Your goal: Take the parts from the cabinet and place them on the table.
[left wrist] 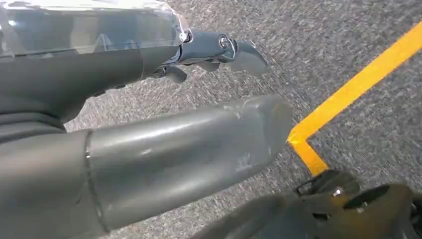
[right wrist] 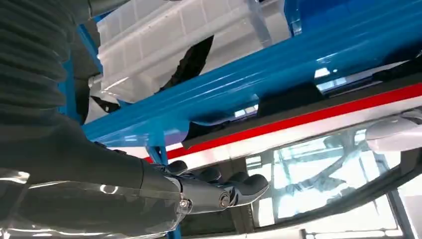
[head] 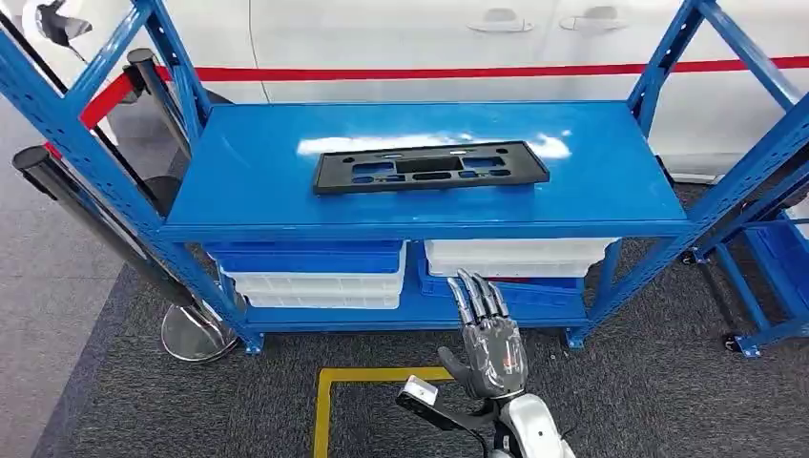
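Nearest of all, low in the head view, the robot's right hand (head: 489,336) is raised in front of the rack, palm turned away, fingers straight and spread, holding nothing. Its silver forearm comes up from below, with a small grey camera box (head: 420,394) at the wrist. Under it lies dark grey carpet (head: 649,391) marked with a yellow taped line (head: 382,375) that turns a corner.

The left hand (left wrist: 219,94) appears in its own wrist view, hanging over that same carpet and yellow tape (left wrist: 358,84); the thick grey thumb and the darker fingers (left wrist: 224,50) stand apart with nothing between them.

Just beyond the right hand stands the blue metal shelf rack (head: 238,205). On its lower level sit stacked bins, white (head: 320,286) and blue (head: 305,256) on the left, another white one (head: 515,258) on the right. In the right wrist view a dark part (right wrist: 191,62) shows against a white bin (right wrist: 164,35).

On the glossy top shelf a flat black plastic part (head: 429,166), long and pierced with slots, lies flat near the middle, well apart from the hand.

To the left a black stanchion post (head: 86,205) rises at a slant from a chrome base (head: 196,334), with a red belt (head: 105,100) higher up. Behind the rack stands a white car (head: 429,43) with two door handles, the red belt stretched in front of it.
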`<state>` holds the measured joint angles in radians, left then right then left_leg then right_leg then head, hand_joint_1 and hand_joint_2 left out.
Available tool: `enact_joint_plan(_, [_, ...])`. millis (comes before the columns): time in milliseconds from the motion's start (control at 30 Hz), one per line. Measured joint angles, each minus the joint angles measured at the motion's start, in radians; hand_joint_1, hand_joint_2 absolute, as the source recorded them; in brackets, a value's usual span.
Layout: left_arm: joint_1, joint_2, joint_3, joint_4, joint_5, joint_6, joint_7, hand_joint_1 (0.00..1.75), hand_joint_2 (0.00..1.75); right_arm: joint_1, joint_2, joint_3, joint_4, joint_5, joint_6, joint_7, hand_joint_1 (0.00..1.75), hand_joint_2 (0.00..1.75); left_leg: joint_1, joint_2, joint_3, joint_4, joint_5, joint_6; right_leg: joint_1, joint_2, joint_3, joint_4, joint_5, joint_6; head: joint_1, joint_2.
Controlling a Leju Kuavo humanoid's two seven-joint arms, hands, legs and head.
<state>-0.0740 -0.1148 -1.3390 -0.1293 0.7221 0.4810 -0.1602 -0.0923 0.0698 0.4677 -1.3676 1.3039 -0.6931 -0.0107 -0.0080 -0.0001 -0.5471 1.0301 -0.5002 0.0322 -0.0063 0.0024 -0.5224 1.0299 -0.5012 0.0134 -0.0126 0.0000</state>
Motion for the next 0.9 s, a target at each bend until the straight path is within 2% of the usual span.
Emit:
enact_joint_plan(33, [0.000, 0.000, 0.002, 0.000, 0.000, 0.000, 0.000, 0.00, 0.00, 0.002, 0.000, 0.000, 0.000, 0.000, -0.001, 0.000, 0.00, 1.75, 0.012, -0.005, 0.015, -0.014, -0.009, 0.012, 0.000, -0.001, 0.003, 0.012, 0.000, 0.002, 0.000, 0.000])
enact_joint_plan(67, [0.001, 0.000, 0.002, 0.000, -0.001, 0.000, 0.000, 0.00, 0.00, 0.004, 0.000, 0.000, 0.000, 0.001, -0.001, 0.000, 0.00, 1.75, 0.012, -0.004, 0.031, -0.026, -0.009, 0.018, 0.000, -0.001, -0.012, 0.034, -0.001, 0.004, 0.003, 0.000])
enact_joint_plan(100, [0.002, 0.001, 0.003, 0.000, -0.002, 0.000, 0.003, 0.00, 0.00, 0.003, 0.000, -0.001, 0.000, 0.001, -0.003, 0.000, 0.00, 1.75, 0.012, -0.003, 0.041, -0.030, -0.013, 0.026, -0.001, -0.001, -0.039, 0.075, -0.018, 0.005, 0.010, 0.000])
enact_joint_plan(167, [0.002, 0.001, 0.003, 0.000, -0.004, 0.000, 0.009, 0.00, 0.00, 0.008, 0.000, 0.000, 0.000, 0.003, -0.004, 0.000, 0.00, 1.75, 0.013, -0.003, 0.052, -0.030, -0.021, 0.026, -0.005, 0.000, -0.134, 0.207, -0.068, 0.015, 0.012, 0.000])
enact_joint_plan(200, [0.005, 0.001, 0.003, 0.000, -0.005, -0.001, 0.011, 0.00, 0.00, 0.013, 0.000, -0.001, -0.001, 0.007, -0.004, 0.000, 0.00, 1.75, 0.013, -0.003, 0.059, -0.030, -0.028, 0.023, -0.008, 0.000, -0.185, 0.271, -0.083, 0.017, 0.011, 0.000])
enact_joint_plan(233, [0.008, 0.001, 0.003, 0.000, -0.008, -0.002, 0.013, 0.00, 0.00, 0.017, 0.000, -0.001, -0.001, 0.010, -0.004, 0.000, 0.00, 1.75, 0.014, -0.004, 0.069, -0.030, -0.035, 0.018, -0.011, -0.001, -0.221, 0.300, -0.074, 0.019, 0.013, 0.000])
enact_joint_plan(267, [0.011, 0.001, 0.003, 0.000, -0.010, -0.002, 0.015, 0.00, 0.00, 0.019, 0.000, -0.001, -0.003, 0.012, -0.004, 0.000, 0.00, 1.75, 0.017, -0.004, 0.083, -0.030, -0.044, 0.013, -0.014, -0.001, -0.232, 0.281, -0.043, 0.022, 0.011, 0.000])
enact_joint_plan(300, [0.012, 0.001, 0.003, 0.000, -0.010, -0.002, 0.016, 0.00, 0.00, 0.022, 0.000, -0.001, -0.009, 0.014, -0.004, -0.001, 0.00, 1.75, 0.021, -0.005, 0.099, -0.030, -0.055, 0.007, -0.018, -0.002, -0.220, 0.222, -0.005, 0.025, 0.013, 0.000])
enact_joint_plan(333, [0.013, 0.001, 0.003, 0.000, -0.010, -0.002, 0.017, 0.00, 0.00, 0.023, 0.000, -0.001, -0.015, 0.014, -0.004, -0.002, 0.00, 1.75, 0.025, -0.006, 0.119, -0.030, -0.068, 0.001, -0.021, -0.003, -0.197, 0.146, 0.037, 0.029, 0.012, 0.000])
enact_joint_plan(367, [0.012, 0.001, 0.003, 0.000, -0.010, -0.002, 0.017, 0.00, 0.00, 0.023, 0.000, -0.001, -0.020, 0.014, -0.004, -0.002, 0.00, 1.75, 0.028, -0.005, 0.135, -0.030, -0.082, -0.006, -0.024, -0.005, -0.175, 0.065, 0.095, 0.033, 0.013, 0.000])
enact_joint_plan(400, [0.012, 0.002, 0.002, 0.000, -0.010, -0.002, 0.018, 0.00, 0.00, 0.023, 0.000, -0.001, -0.021, 0.014, -0.005, -0.002, 0.00, 1.75, 0.028, -0.004, 0.147, -0.028, -0.097, -0.015, -0.021, -0.008, -0.176, 0.030, 0.136, 0.031, 0.019, 0.000])
enact_joint_plan(433, [0.008, 0.001, 0.002, 0.000, -0.010, 0.000, 0.019, 0.00, 0.00, 0.024, 0.000, 0.000, -0.022, 0.014, -0.005, 0.000, 0.00, 1.75, 0.028, -0.005, 0.146, -0.034, -0.101, -0.025, -0.011, -0.007, -0.177, 0.025, 0.098, 0.013, 0.020, 0.000])
enact_joint_plan(467, [0.007, 0.001, 0.002, 0.000, -0.010, 0.000, 0.020, 0.00, 0.00, 0.027, 0.000, 0.000, -0.027, 0.014, -0.005, 0.000, 0.00, 1.75, 0.026, -0.003, 0.150, -0.051, -0.106, -0.035, -0.011, -0.006, -0.175, 0.028, 0.108, 0.003, 0.017, 0.000])
enact_joint_plan(500, [0.007, 0.001, 0.002, 0.000, -0.010, 0.001, 0.020, 0.00, 0.00, 0.030, 0.000, 0.000, -0.033, 0.012, -0.006, 0.002, 0.00, 1.75, 0.027, -0.001, 0.169, -0.051, -0.098, -0.043, -0.010, -0.002, -0.166, 0.021, 0.094, -0.006, 0.017, 0.000])
enact_joint_plan(533, [0.005, 0.001, 0.002, 0.000, -0.010, 0.001, 0.021, 0.00, 0.00, 0.028, 0.001, 0.000, -0.035, 0.011, -0.006, 0.003, 0.00, 1.75, 0.028, -0.003, 0.170, -0.034, -0.079, -0.050, -0.010, -0.001, -0.149, 0.016, 0.086, -0.016, 0.018, 0.000])
enact_joint_plan(567, [0.004, 0.001, 0.002, 0.000, -0.010, 0.001, 0.021, 0.00, 0.00, 0.029, 0.002, 0.000, -0.037, 0.011, -0.006, 0.003, 0.00, 1.75, 0.031, -0.003, 0.142, 0.023, -0.055, -0.052, -0.014, -0.001, -0.127, 0.004, 0.078, -0.023, 0.015, 0.000])
enact_joint_plan(600, [0.002, 0.001, 0.002, 0.000, -0.010, 0.001, 0.021, 0.00, 0.00, 0.030, 0.002, 0.000, -0.039, 0.010, -0.006, 0.003, 0.00, 1.75, 0.030, -0.003, 0.091, 0.120, -0.013, -0.050, -0.013, -0.002, -0.102, -0.008, 0.066, -0.030, 0.011, 0.000])
enact_joint_plan(633, [0.002, 0.001, 0.002, 0.000, -0.009, 0.001, 0.021, 0.00, 0.00, 0.030, 0.002, 0.000, -0.039, 0.010, -0.006, 0.003, 0.00, 1.75, 0.030, -0.003, 0.031, 0.205, -0.010, -0.051, -0.013, -0.003, -0.080, -0.017, 0.054, -0.034, 0.010, 0.000])
enact_joint_plan(667, [0.003, 0.001, 0.002, 0.000, -0.009, 0.001, 0.021, 0.00, 0.00, 0.031, 0.002, 0.000, -0.039, 0.010, -0.006, 0.003, 0.00, 1.75, 0.029, -0.003, -0.021, 0.261, -0.049, -0.053, -0.012, -0.002, -0.056, -0.026, 0.040, -0.037, 0.009, 0.000])
enact_joint_plan(700, [0.005, 0.001, 0.002, 0.000, -0.008, 0.001, 0.021, 0.00, 0.00, 0.032, 0.002, 0.000, -0.039, 0.009, -0.006, 0.003, 0.00, 1.75, 0.028, -0.003, -0.059, 0.287, -0.107, -0.055, -0.010, -0.001, -0.031, -0.033, 0.027, -0.038, 0.009, 0.000])
enact_joint_plan(733, [0.010, 0.001, 0.002, 0.000, -0.008, 0.001, 0.021, 0.00, 0.00, 0.032, 0.003, 0.000, -0.039, 0.009, -0.006, 0.003, 0.00, 1.75, 0.028, -0.003, -0.089, 0.286, -0.174, -0.055, -0.008, 0.004, -0.002, -0.040, 0.011, -0.040, 0.009, 0.000])
enact_joint_plan(767, [0.013, 0.001, 0.002, 0.000, -0.006, 0.001, 0.021, 0.00, 0.00, 0.032, 0.003, 0.000, -0.039, 0.008, -0.006, 0.003, 0.00, 1.75, 0.028, -0.003, -0.110, 0.267, -0.224, -0.053, -0.007, 0.008, 0.025, -0.044, -0.006, -0.039, 0.009, 0.000])
enact_joint_plan(800, [0.015, 0.001, 0.002, 0.000, -0.004, 0.001, 0.022, 0.00, 0.00, 0.032, 0.002, 0.000, -0.039, 0.006, -0.006, 0.003, 0.00, 1.75, 0.028, -0.003, -0.127, 0.229, -0.241, -0.050, -0.005, 0.011, 0.054, -0.046, -0.024, -0.038, 0.009, 0.000])
enact_joint_plan(833, [0.016, 0.001, 0.002, 0.000, -0.002, 0.001, 0.022, 0.00, 0.00, 0.033, 0.003, 0.000, -0.039, 0.001, -0.006, 0.003, 0.00, 1.75, 0.028, -0.003, -0.138, 0.176, -0.208, -0.045, -0.003, 0.012, 0.082, -0.047, -0.045, -0.037, 0.008, 0.000])
enact_joint_plan(867, [0.018, 0.001, 0.002, 0.000, 0.000, 0.001, 0.023, 0.00, 0.00, 0.035, 0.003, 0.000, -0.039, -0.002, -0.006, 0.002, 0.00, 1.75, 0.026, -0.003, -0.146, 0.110, -0.104, -0.036, 0.000, 0.012, 0.107, -0.047, -0.066, -0.035, 0.008, 0.000])
enact_joint_plan(900, [0.024, 0.003, 0.002, 0.001, 0.000, 0.001, 0.025, 0.00, 0.00, 0.039, 0.003, 0.000, -0.039, -0.008, -0.006, 0.000, 0.00, 1.75, 0.021, -0.002, -0.154, 0.042, 0.075, -0.021, -0.001, 0.012, 0.122, -0.046, -0.086, -0.034, 0.007, 0.000])
